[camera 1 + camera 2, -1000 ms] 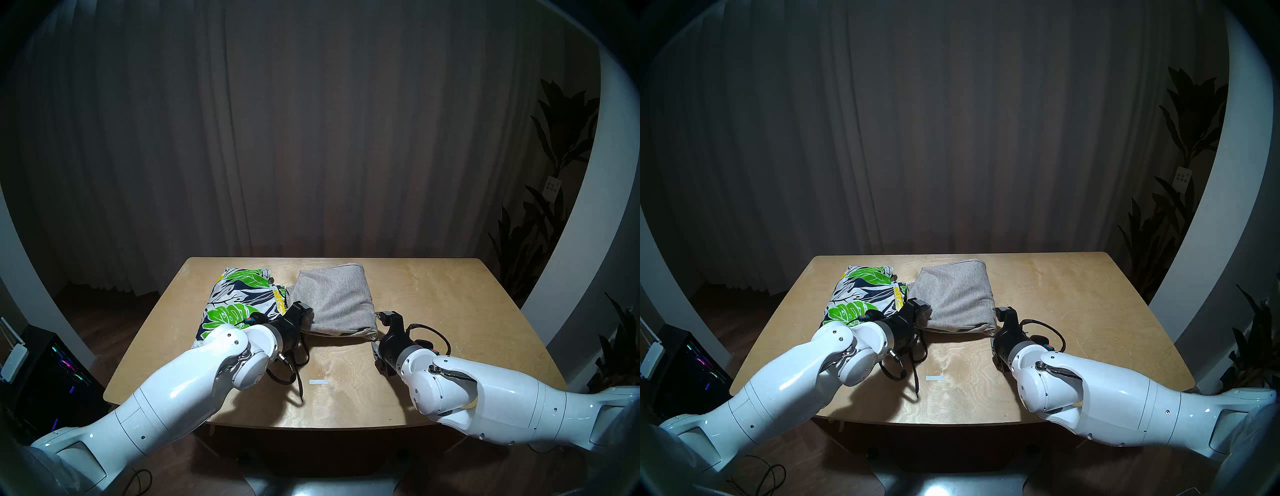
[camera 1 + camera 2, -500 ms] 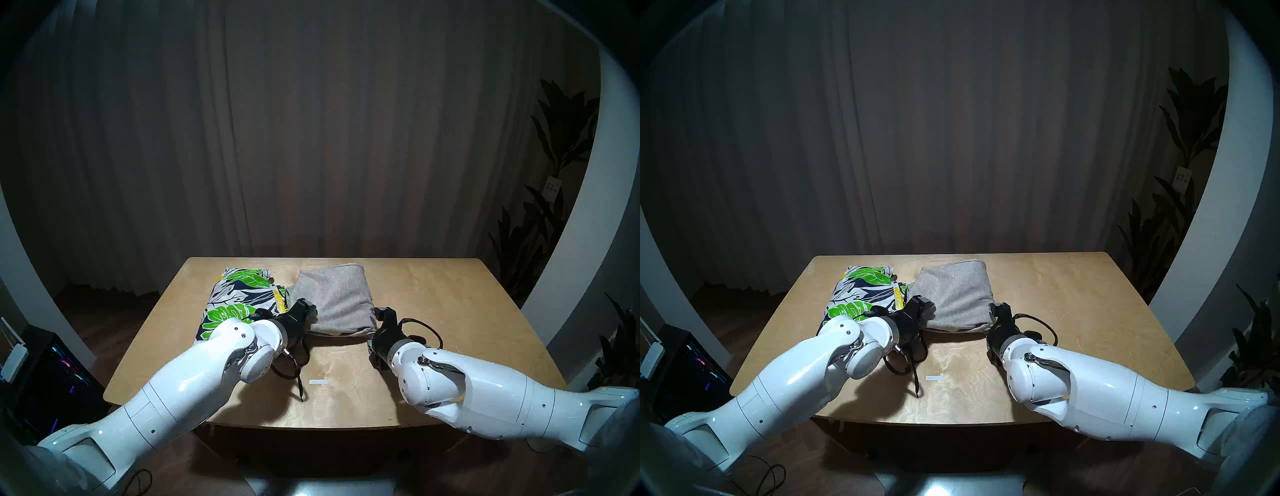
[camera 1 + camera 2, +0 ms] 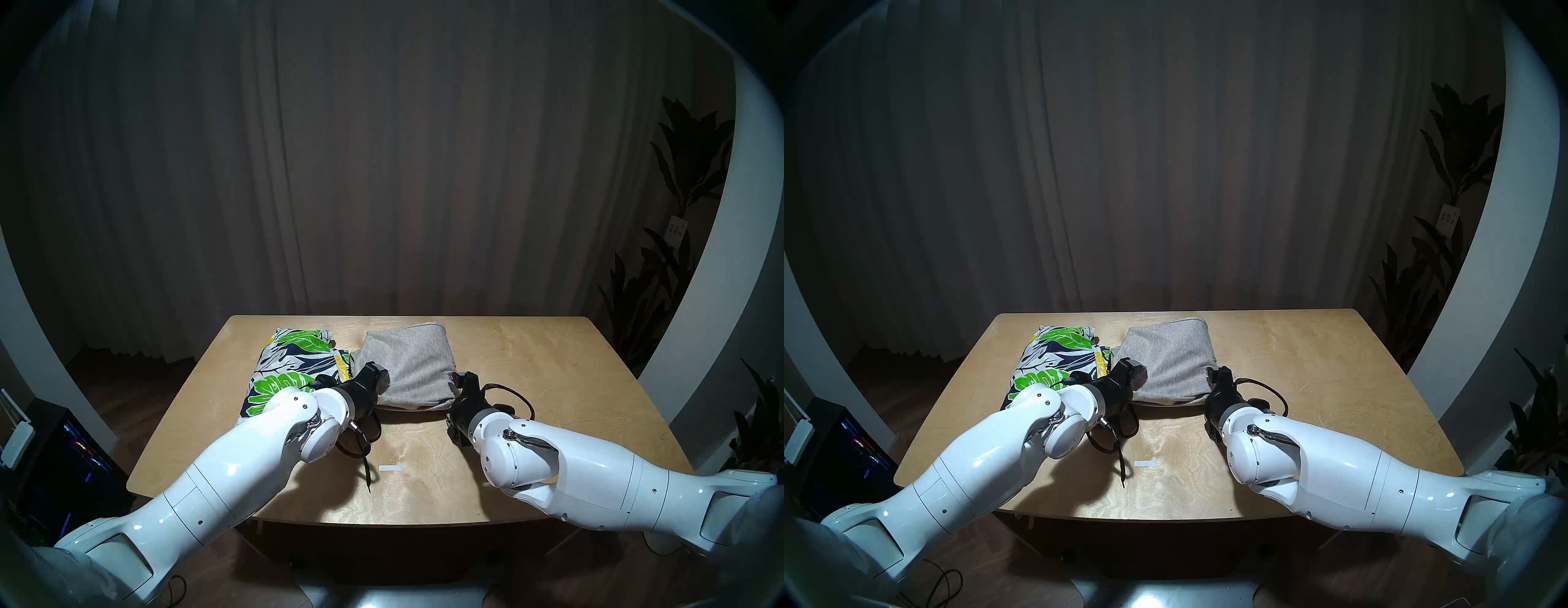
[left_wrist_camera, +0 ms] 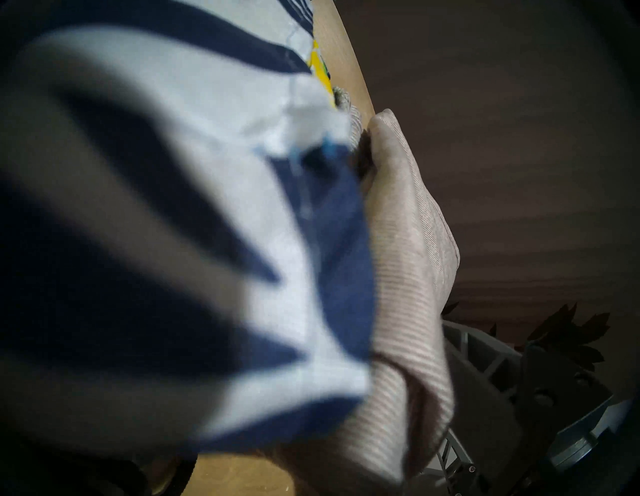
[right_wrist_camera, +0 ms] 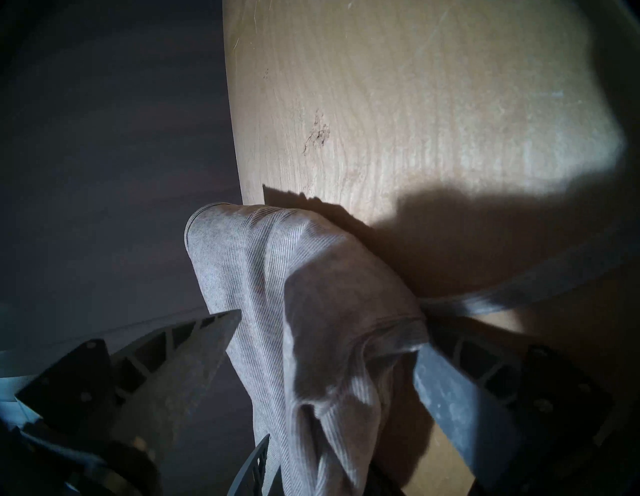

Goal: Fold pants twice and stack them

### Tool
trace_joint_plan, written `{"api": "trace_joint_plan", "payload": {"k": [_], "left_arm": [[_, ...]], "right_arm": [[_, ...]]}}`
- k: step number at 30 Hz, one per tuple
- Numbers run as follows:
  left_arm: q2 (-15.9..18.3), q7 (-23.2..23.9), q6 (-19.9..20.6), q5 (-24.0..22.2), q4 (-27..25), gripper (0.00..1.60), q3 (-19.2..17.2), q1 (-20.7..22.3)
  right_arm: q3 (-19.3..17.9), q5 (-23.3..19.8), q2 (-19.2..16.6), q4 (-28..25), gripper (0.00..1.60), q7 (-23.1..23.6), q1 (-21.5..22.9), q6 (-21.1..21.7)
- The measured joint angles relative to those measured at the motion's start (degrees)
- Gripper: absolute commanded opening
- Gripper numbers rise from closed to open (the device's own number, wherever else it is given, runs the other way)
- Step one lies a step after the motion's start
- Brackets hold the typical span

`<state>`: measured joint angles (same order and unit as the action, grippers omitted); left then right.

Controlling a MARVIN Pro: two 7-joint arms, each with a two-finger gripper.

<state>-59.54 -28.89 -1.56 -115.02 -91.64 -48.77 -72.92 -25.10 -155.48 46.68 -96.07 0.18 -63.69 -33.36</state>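
The light-grey knit shorts (image 3: 407,361) lie folded on the wooden table (image 3: 530,382), with the leaf-print shorts (image 3: 297,365) folded just to their left. My left gripper (image 3: 379,374) is open at the grey shorts' near left corner. My right gripper (image 3: 458,377) is open at the near right corner. In the right wrist view, grey fabric (image 5: 277,277) is bunched between the two fingers (image 5: 214,332). The left wrist view shows grey fabric (image 4: 408,242) beside the blurred leaf print (image 4: 173,207); only one finger (image 4: 485,360) shows.
A black cord (image 3: 367,471) and a small white tape mark (image 3: 390,468) lie on the near middle of the table. A lit computer case (image 3: 63,458) stands on the floor at left. Plants (image 3: 662,297) stand at the right, and a curtain hangs behind.
Both grippers have moved toward the far side of the table, the right one also leftward. The grey shorts' near edge has hardly moved.
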Motion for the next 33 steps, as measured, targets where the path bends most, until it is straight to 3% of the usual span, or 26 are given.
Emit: {"api": "trace_joint_plan", "payload": {"k": [6, 8, 9, 12, 13, 14, 15, 16, 18, 33], "left_arm": [[-0.57, 0.93, 0.33, 0.12, 0.97, 1.60, -0.12, 0.19], [-0.75, 1.14, 0.46, 0.18, 1.24, 1.60, -0.14, 0.28], [-0.96, 1.43, 0.63, 0.25, 1.61, 0.77, -0.15, 0.39], [-1.32, 1.71, 0.94, 0.36, 2.52, 0.72, -0.12, 0.50], [-1.38, 1.75, 1.00, 0.39, 2.72, 0.72, -0.09, 0.50], [-1.44, 1.80, 1.07, 0.42, 2.92, 0.62, -0.07, 0.50], [-1.52, 1.86, 1.14, 0.45, 3.14, 0.33, -0.04, 0.50], [-1.62, 1.99, 1.21, 0.49, 3.37, 0.00, -0.02, 0.50], [-1.86, 2.26, 1.38, 0.63, 3.77, 0.00, -0.01, 0.53], [-2.54, 2.82, 1.77, 2.41, 3.81, 0.00, -0.05, 0.85]], "right_arm": [[-0.01, 0.34, 0.78, 1.25, 1.58, 0.04, 0.52, 0.72], [-0.03, 0.35, 1.07, 1.70, 1.39, 0.05, 0.72, 0.92], [-0.02, 0.34, 1.45, 2.37, 1.27, 0.02, 0.92, 1.15], [0.20, 0.14, 2.08, 3.50, 0.93, -0.18, 0.99, 1.51], [0.20, 0.11, 2.11, 3.56, 0.93, -0.21, 1.04, 1.54], [0.20, 0.08, 2.15, 3.63, 0.70, -0.24, 1.08, 1.57], [0.20, 0.04, 2.17, 3.67, 0.65, -0.31, 1.13, 1.60], [0.18, -0.02, 2.20, 3.73, 0.39, -0.38, 1.18, 1.64], [0.17, -0.13, 2.28, 3.88, 0.00, -0.49, 1.29, 1.74], [-0.21, -0.37, 2.02, 3.95, 0.00, 1.54, 0.62, 2.90]]}}
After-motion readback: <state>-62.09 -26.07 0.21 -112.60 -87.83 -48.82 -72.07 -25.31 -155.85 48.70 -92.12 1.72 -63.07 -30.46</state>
